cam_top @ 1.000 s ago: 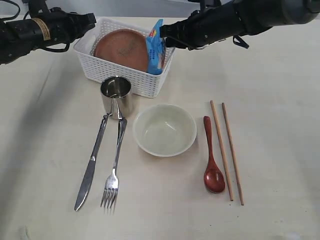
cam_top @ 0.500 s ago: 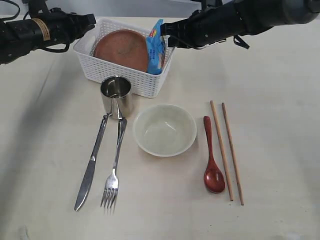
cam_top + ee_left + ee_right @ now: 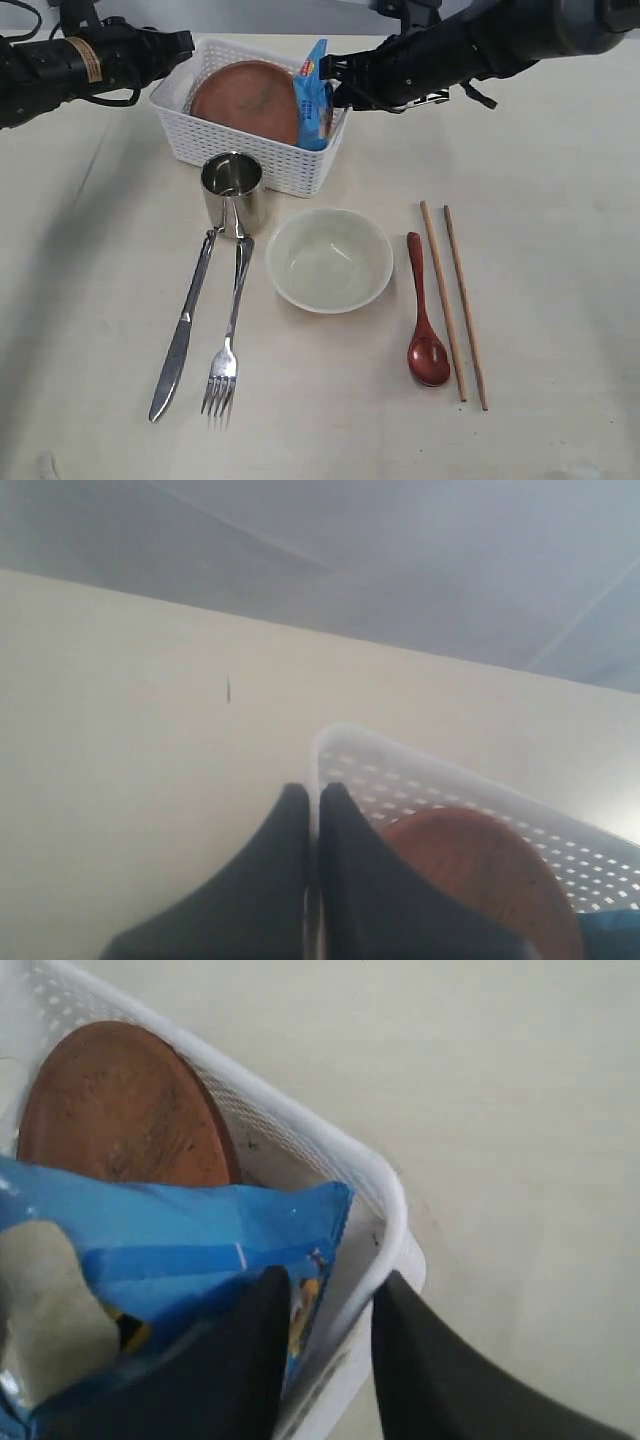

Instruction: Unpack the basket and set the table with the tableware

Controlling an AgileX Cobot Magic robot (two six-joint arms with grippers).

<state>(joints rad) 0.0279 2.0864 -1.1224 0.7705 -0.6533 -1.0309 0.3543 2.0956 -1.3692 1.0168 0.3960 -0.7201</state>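
Note:
The white basket [image 3: 262, 166] stands at the back of the table [image 3: 560, 200], holding the reddish-brown plate [image 3: 245, 98] and a blue chip bag [image 3: 312, 95]. My left gripper [image 3: 185, 45] is shut on the basket's left rim [image 3: 450, 770], next to the plate [image 3: 480, 870]. At the basket's right wall [image 3: 300, 1130] my right gripper [image 3: 330, 1285] is open: one finger stands inside against the bag [image 3: 180, 1230], the other outside. In front lie the steel cup [image 3: 233, 192], knife [image 3: 180, 335], fork [image 3: 228, 340], cream bowl [image 3: 329, 260], red spoon [image 3: 424, 320] and two chopsticks [image 3: 442, 300].
Both dark arms reach in from the back corners over the basket. The laid-out tableware fills the middle of the table in front of it, from the knife at the left to the chopsticks at the right.
My right gripper has dropped lower and moved onto the basket's right wall beside the blue bag. The left gripper and the laid tableware have stayed put.

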